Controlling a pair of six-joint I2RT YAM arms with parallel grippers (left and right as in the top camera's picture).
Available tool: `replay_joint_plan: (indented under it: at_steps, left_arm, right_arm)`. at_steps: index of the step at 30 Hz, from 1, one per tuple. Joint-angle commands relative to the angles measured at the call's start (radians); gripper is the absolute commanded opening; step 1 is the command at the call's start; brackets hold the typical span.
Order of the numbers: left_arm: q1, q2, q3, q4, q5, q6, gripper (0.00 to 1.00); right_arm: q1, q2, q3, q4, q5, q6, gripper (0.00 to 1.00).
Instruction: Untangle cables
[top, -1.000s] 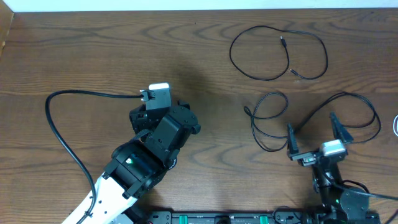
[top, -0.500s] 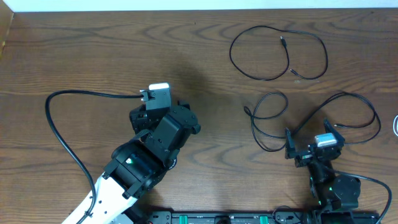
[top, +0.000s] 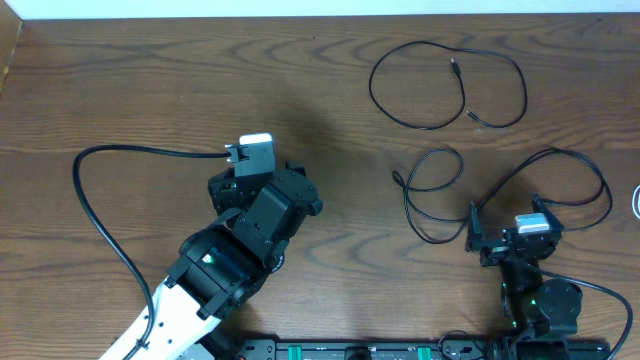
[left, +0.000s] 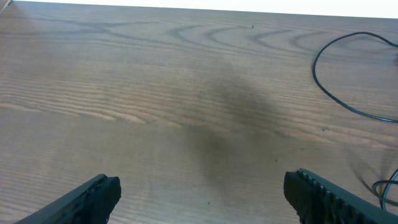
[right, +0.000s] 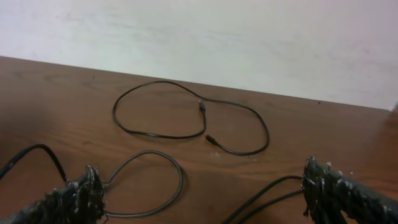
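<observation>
The right gripper (top: 507, 215) hangs wide open and empty over the lower black cable (top: 437, 150) at the lower right, likely to grab it, the left gripper (left: 202, 183) is wide open too, and the other black cable (top: 371, 88) lies apart at the upper right

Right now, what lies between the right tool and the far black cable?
The nearer black cable lies between the right tool and the far black cable, otherwise bare table; the right wrist view shows it.

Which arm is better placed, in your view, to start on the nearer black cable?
Right: the right pincer, open, hangs over the nearer black cable; the left pincer faces mostly bare table, well away.
</observation>
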Motion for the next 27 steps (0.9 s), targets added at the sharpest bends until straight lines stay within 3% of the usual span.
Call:
replay_joint_plan:
  at_steps: [1,7,27]
  left_arm:
    - [0.003,0.004,0.009,0.0,-0.02,-0.009,0.9]
    - [0.003,0.004,0.009,0.0,-0.02,-0.008,0.9]
    - [0.003,0.004,0.009,0.0,-0.02,-0.008,0.91]
  right_arm:
    - [-0.007,-0.007,-0.001,-0.008,0.026,0.011,0.99]
    - [-0.007,-0.007,-0.001,-0.007,0.112,0.159,0.99]
    - [-0.007,-0.006,-0.001,-0.007,0.1,0.164,0.99]
